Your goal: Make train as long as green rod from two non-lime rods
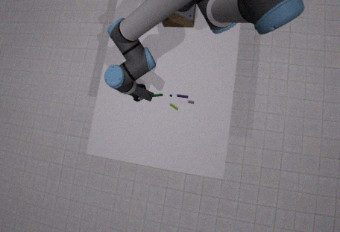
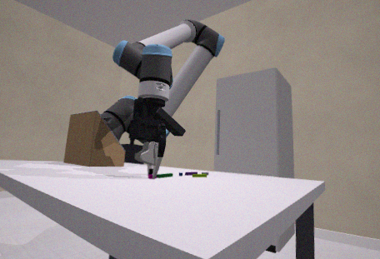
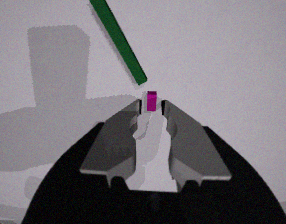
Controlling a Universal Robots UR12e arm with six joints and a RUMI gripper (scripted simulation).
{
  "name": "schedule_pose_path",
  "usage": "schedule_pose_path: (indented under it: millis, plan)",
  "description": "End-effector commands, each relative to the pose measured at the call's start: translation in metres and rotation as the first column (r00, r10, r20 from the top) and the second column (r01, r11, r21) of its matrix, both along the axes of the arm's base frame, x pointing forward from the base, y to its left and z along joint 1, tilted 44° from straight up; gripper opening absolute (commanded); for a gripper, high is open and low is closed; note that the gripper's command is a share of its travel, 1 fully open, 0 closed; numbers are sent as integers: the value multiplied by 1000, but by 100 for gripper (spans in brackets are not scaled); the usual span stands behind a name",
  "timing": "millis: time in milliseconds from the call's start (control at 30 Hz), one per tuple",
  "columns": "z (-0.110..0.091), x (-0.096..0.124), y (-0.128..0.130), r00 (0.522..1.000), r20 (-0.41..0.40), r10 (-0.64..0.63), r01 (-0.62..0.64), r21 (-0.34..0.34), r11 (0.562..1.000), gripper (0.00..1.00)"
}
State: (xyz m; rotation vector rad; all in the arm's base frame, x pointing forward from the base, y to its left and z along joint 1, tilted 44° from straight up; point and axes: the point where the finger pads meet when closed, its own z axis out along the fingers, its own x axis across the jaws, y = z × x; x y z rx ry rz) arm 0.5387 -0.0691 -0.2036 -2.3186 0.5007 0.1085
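My gripper (image 2: 152, 173) (image 3: 151, 101) points down at the table, its jaws slightly apart. The magenta rod (image 2: 150, 176) (image 3: 151, 102) lies between the fingertips, with a gap on each side in the wrist view; it is hidden in the top view. The green rod (image 1: 158, 95) (image 2: 165, 176) (image 3: 119, 42) lies just beyond the fingertips, its near end close to the magenta rod but apart. The purple rod (image 1: 182, 96) (image 2: 191, 173) lies farther right, past the blue rod (image 1: 171, 95) (image 2: 181, 174). The grey rod (image 1: 191, 101) (image 2: 205, 173) lies near the purple rod's right end, apart from it.
The lime rod (image 1: 174, 107) (image 2: 199, 176) lies slanted below the blue and purple rods in the top view. A brown block (image 1: 178, 21) (image 2: 83, 141) stands near the arm's base. A tall grey cabinet (image 2: 247, 120) stands behind the table (image 1: 156, 137) (image 2: 187, 207).
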Motion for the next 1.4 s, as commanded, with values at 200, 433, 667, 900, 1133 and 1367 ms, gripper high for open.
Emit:
schedule_pose_path:
  millis: [200, 433, 667, 900, 1133, 1367]
  plan:
    - [0, 0, -1, 1000, 1, -1, 1, -1, 1000, 14]
    - [0, 0, -1, 1000, 1, -1, 1, -1, 1000, 14]
    - [0, 0, -1, 1000, 1, -1, 1, -1, 1000, 14]
    - [0, 0, -1, 1000, 1, -1, 1, -1, 1000, 14]
    - [0, 0, -1, 1000, 1, -1, 1, -1, 1000, 0]
    - [0, 0, -1, 1000, 1, -1, 1, -1, 1000, 0]
